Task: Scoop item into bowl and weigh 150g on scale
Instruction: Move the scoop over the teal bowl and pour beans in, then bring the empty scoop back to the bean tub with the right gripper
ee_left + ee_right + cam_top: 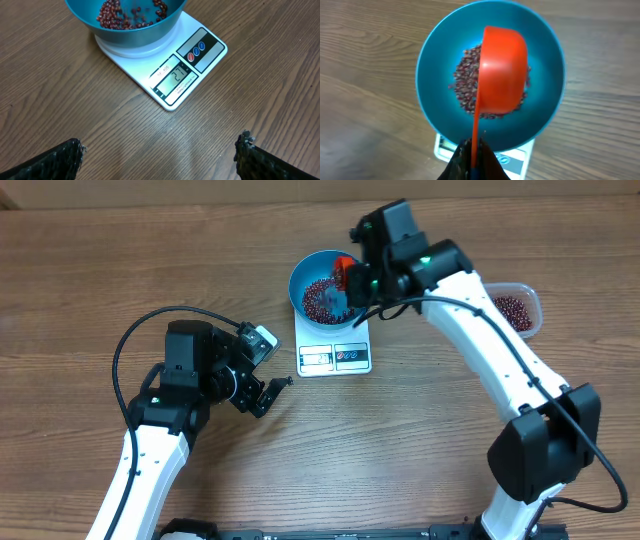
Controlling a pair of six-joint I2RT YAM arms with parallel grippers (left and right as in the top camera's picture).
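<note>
- The right gripper [472, 156] is closed on the thin handle of an orange scoop [502, 70].
- The scoop is held above the bowl [545, 75]. It is tipped over, so its round underside faces the wrist camera and its mouth faces down.
- The bowl is round, deep and bright blue, with smooth plain walls. The beans [465, 80] lie in its bottom as a loose heap, and the walls above them are bare.
- The beans are tiny, oval and dark red-brown. Part of the heap is hidden under the scoop.
- The bowl stands on the far half of the scale [207, 45] and covers it there.
- The scale is flat, white and rectangular, near the middle of the desk [100, 260]. Its near edge carries a display window and a label panel with small round buttons. The display shows dark digits, but I cannot read them with certainty.
- To the right of the scale, well apart from it, there is a clear tub [528, 292] toward the far right of the desk. It also contains beans of the same kind.
- The left gripper [160, 150] is wide open and holds nothing. It hangs over bare desk, near the scale's near left corner, and touches neither scale nor bowl.
</note>
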